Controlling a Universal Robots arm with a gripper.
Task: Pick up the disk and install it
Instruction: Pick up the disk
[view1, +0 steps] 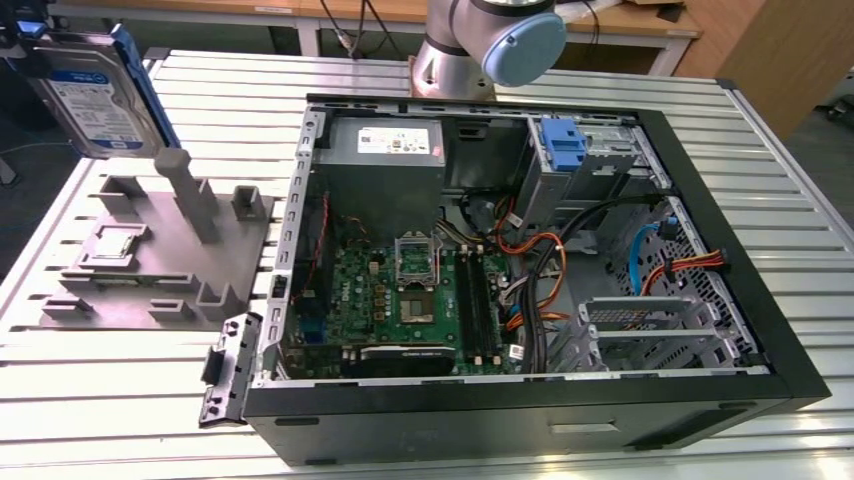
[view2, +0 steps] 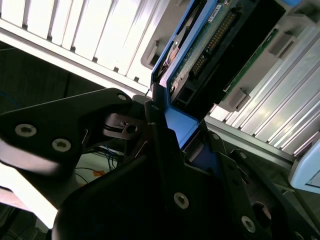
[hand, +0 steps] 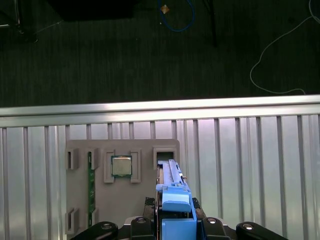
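The disk (view1: 91, 98), silver-grey with a white-and-blue label and a blue bracket, hangs upright at the exterior view's far left, above the grey fixture plate (view1: 147, 255). My gripper (hand: 175, 226) is shut on the disk's blue bracket (hand: 173, 192), which the first wrist view shows edge-on over the plate's empty slot (hand: 165, 154). In the second wrist view the black fingers (view2: 165, 150) clamp the blue frame, and the disk's green circuit board (view2: 220, 40) faces the camera.
The open computer case (view1: 747, 330) lies on the slatted metal table (view1: 120, 400), with a blue carrier (view1: 566, 148) upright in its drive bay and a grey power supply (view1: 387, 145) beside it. A processor (hand: 121, 166) and a memory stick (hand: 91, 181) rest on the fixture plate.
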